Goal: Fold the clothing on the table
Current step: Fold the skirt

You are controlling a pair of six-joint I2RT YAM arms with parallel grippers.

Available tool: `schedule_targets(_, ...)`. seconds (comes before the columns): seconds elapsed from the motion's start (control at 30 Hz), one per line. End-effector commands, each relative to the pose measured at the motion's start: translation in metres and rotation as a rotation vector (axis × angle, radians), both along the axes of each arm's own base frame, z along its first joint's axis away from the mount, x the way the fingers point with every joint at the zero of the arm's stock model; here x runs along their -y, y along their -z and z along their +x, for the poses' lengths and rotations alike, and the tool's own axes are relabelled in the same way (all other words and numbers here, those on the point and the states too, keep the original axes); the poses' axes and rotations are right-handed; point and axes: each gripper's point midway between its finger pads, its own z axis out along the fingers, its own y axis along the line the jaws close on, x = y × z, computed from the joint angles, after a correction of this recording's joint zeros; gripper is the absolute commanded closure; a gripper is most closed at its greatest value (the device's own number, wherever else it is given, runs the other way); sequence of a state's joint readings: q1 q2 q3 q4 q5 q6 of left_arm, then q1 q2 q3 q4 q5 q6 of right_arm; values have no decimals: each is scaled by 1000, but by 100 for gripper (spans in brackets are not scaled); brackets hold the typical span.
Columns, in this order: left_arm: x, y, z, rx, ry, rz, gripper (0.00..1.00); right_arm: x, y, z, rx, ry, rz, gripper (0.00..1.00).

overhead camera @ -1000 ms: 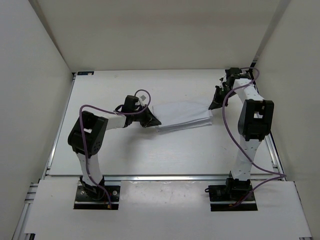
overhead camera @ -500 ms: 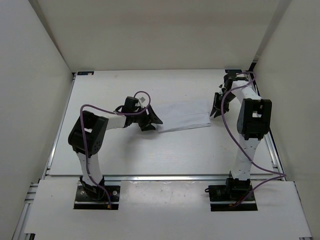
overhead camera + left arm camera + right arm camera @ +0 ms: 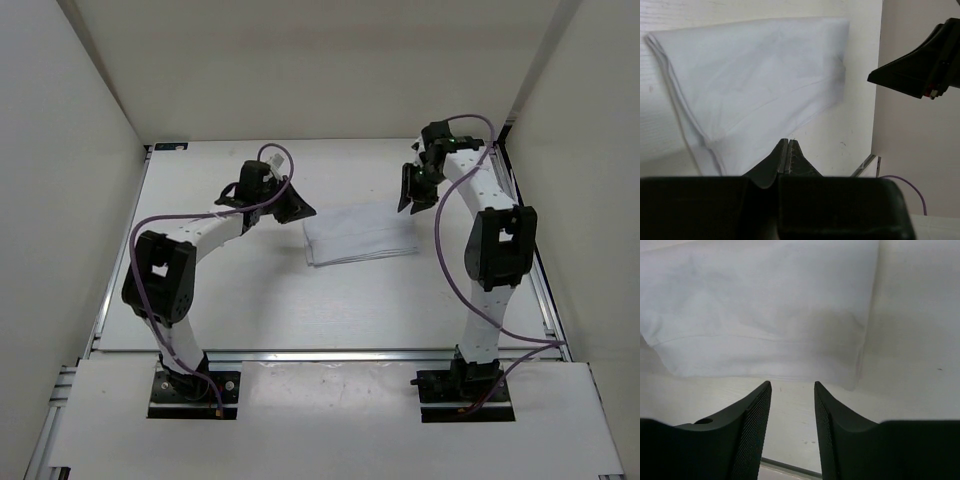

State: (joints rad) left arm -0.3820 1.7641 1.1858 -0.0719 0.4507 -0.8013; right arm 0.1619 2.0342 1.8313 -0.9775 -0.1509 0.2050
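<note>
While the clothing (image 3: 360, 235) lies folded in the middle of the table (image 3: 250, 300), long axis left to right, it sits between both arms. The left gripper (image 3: 300, 208), closed and empty, hangs by its far-left corner. The right gripper (image 3: 410, 193), jaws apart and empty, hangs by its far-right corner, about equally near.

We can read no text, label, brand, number or sign in any view, neither on the clothing (image 3: 360, 235) nor on the table (image 3: 300, 300).
</note>
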Motion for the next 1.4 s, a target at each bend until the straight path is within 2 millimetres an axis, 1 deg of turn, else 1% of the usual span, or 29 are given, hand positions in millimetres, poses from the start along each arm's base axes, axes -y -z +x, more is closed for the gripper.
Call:
schedule_targets(0.0, 16, 16, -6, -43, 40, -45, 100, 6, 18, 11, -22, 1, 16, 54)
schedule_targets(0.03, 18, 20, -6, -42, 42, -50, 100, 9, 15, 13, -21, -1, 13, 54)
schedule_targets(0.1, 23, 31, -6, -42, 47, -40, 100, 20, 20, 15, -30, -3, -15, 52)
schedule_targets(0.13, 21, 45, -7, -62, 38, -17, 100, 27, 21, 18, -20, 8, -20, 51)
schedule_targets(0.23, 13, 66, -5, -54, 14, 86, 100, 41, 24, 13, -34, 33, 3, 49)
schedule_targets(0.33, 1, 97, -12, -100, -4, 202, 100, 53, 32, 9, -51, 38, 38, 48)
schedule_targets(0.37, -3, 104, -14, -104, -16, 229, 100, 56, 34, 10, -54, 44, 55, 48)
schedule_targets(0.43, -9, 112, -16, -118, -24, 279, 100, 50, 38, 9, -59, 19, 96, 47)
schedule_targets(0.47, -13, 120, -18, -124, -27, 332, 100, 59, 41, 8, -65, 33, 112, 47)
schedule_targets(0.5, -17, 125, -18, -117, -39, 378, 100, 58, 45, 7, -79, 38, 145, 42)
schedule_targets(0.57, -26, 134, -24, -132, -32, 464, 100, 57, 44, 11, -64, 33, 199, 42)
schedule_targets(0.6, -28, 136, -28, -140, -27, 485, 100, 55, 49, 11, -69, 30, 222, 38)
schedule_targets(0.67, -32, 134, -29, -136, -34, 493, 100, 45, 50, 13, -62, 10, 290, 37)
schedule_targets(0.7, -31, 135, -31, -140, -32, 487, 100, 45, 51, 14, -59, 13, 303, 37)
schedule_targets(0.73, -33, 136, -34, -149, -35, 477, 100, 41, 54, 16, -55, 8, 329, 35)
schedule_targets(0.77, -33, 137, -37, -157, -30, 471, 100, 33, 55, 14, -62, 5, 358, 35)
schedule_targets(0.87, -35, 138, -40, -168, -28, 468, 100, 25, 67, 18, -67, -3, 367, 34)
schedule_targets(0.97, -38, 137, -42, -175, -29, 458, 100, 14, 83, 12, -108, -21, 338, 35)
schedule_targets(1.0, -35, 134, -43, -173, -23, 442, 100, 17, 88, 14, -116, -14, 332, 35)
schedule_targets(1.03, -34, 131, -42, -173, -22, 427, 100, 4, 95, 10, -131, -46, 331, 37)
schedule_targets(1.1, -34, 129, -42, -173, -20, 416, 100, 0, 100, 5, -156, -34, 349, 39)
schedule_targets(1.13, -34, 128, -43, -169, -16, 420, 100, -6, 102, 3, -166, -36, 374, 44)
schedule_targets(1.17, -33, 127, -42, -169, -15, 417, 100, -12, 101, 4, -157, -41, 409, 52)
schedule_targets(1.2, -32, 126, -43, -166, -10, 411, 100, -22, 101, -1, -167, -40, 469, 65)
schedule_targets(1.23, -32, 128, -45, -175, -10, 407, 100, -22, 96, -1, -163, -29, 510, 73)
schedule_targets(1.27, -31, 128, -45, -178, -1, 388, 100, -25, 95, -5, -177, -2, 565, 91)
schedule_targets(1.3, -25, 124, -45, -169, 9, 359, 100, -26, 100, -10, -188, 20, 578, 100)
schedule_targets(1.33, -21, 119, -46, -171, 24, 314, 100, -21, 102, -13, -180, 40, 573, 100)
schedule_targets(1.37, -17, 108, -44, -160, 33, 268, 100, -20, 96, -10, -154, 36, 566, 100)
